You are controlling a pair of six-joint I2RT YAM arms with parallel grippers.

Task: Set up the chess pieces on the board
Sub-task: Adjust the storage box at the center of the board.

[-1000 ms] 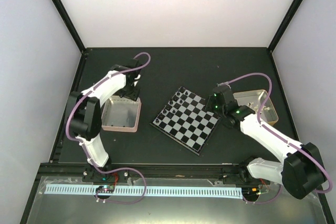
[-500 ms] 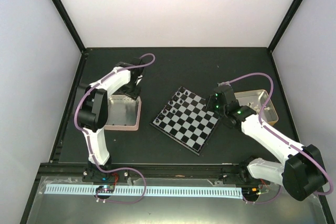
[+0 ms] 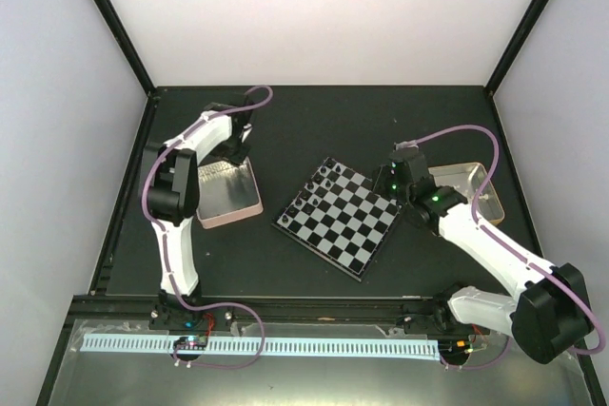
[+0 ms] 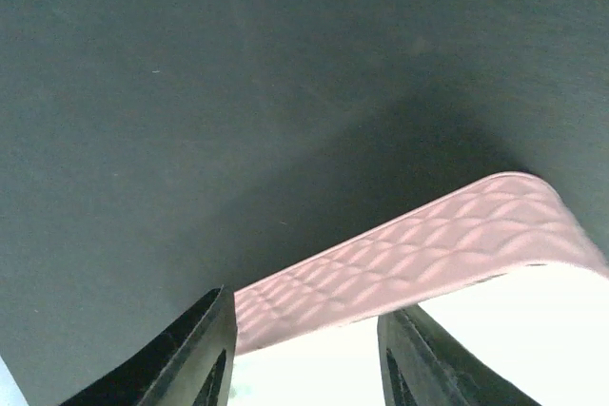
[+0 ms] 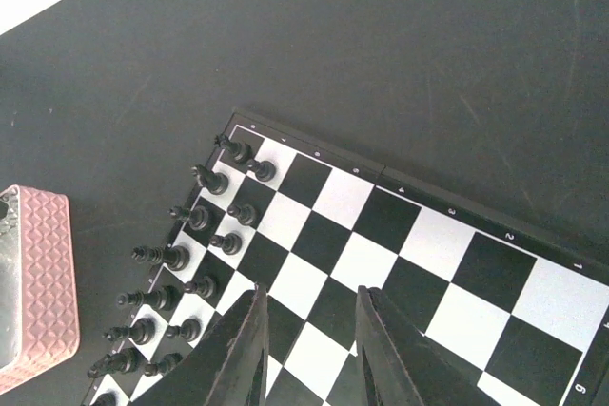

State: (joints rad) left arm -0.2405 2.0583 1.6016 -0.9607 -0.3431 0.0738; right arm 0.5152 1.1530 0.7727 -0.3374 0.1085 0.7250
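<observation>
Under spread right fingers (image 5: 243, 349) lies the board (image 5: 428, 263); left fingers (image 4: 190, 358) (also spread) above tin (image 4: 428, 244).

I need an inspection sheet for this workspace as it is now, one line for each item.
Surface: black table, faint scuffs only.
Job's things: board lies flat at the centre, turned at an angle; black pieces stand in two rows along its edge facing the pink tin; no pale pieces on it.
Clutter: pink tin left of the board, metal tin right of it; contents unclear.
Grippers: left gripper straddles the pink tin's wall, grip unclear; right gripper open, empty, above the board.
Cables: purple cables loop along both arms, clear of the board.
Surroundings: white walls, black frame posts; white slotted rail and wiring along the front.
</observation>
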